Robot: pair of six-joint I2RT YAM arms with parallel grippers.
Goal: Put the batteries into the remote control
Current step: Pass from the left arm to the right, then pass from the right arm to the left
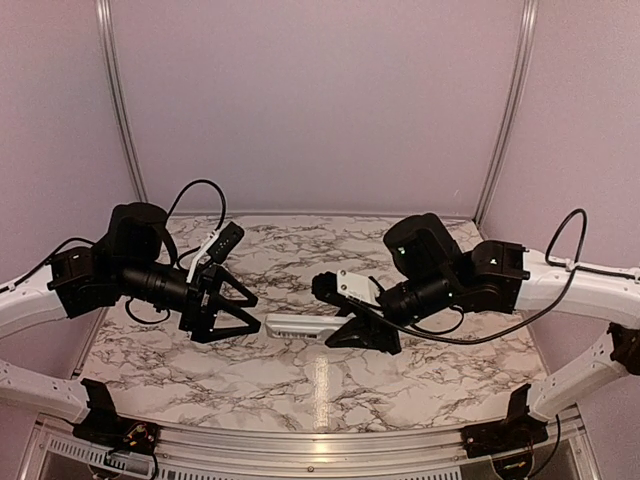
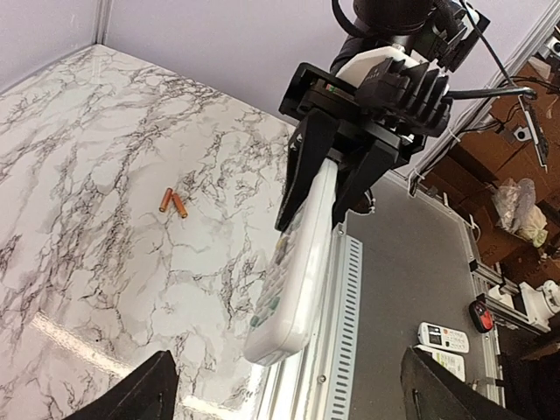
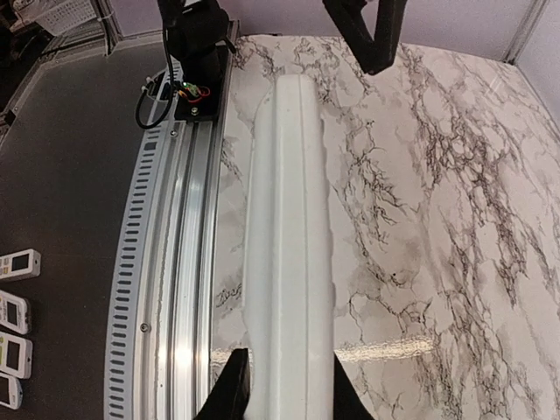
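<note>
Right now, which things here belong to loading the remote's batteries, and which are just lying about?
Job: remote control, in the right gripper; two orange batteries on the marble table.
Lying about: spare white remotes off the table.

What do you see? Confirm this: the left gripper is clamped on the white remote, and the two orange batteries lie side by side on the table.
Wrong arm. The right gripper is clamped on the white remote; the left gripper stands open and empty. The left wrist view shows it. The two orange batteries do lie side by side on the table.
</note>
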